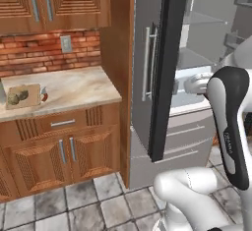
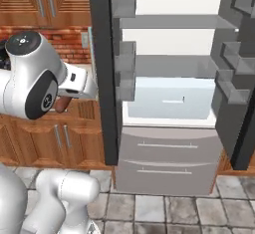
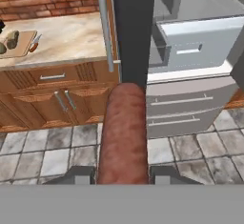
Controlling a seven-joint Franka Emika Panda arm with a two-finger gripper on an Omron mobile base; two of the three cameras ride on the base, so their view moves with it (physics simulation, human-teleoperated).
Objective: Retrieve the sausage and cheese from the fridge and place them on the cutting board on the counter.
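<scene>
My gripper point(image 3: 123, 174) is closed on the sausage point(image 3: 123, 132), outside the fridge point(image 2: 169, 103). It seems light, firm and round, so I grip its end squarely against slipping.

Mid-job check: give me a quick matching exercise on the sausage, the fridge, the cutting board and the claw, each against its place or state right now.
Things:
1. sausage
2. fridge
3. cutting board
4. claw

Place or state:
A. doors standing open
B. lying on the counter, lumpy dark items on top
C. closed around a reddish-brown cylinder
D. held between two dark finger tips, pointing away from the hand

Pairs: 1-D, 2-A, 3-B, 4-C
</scene>
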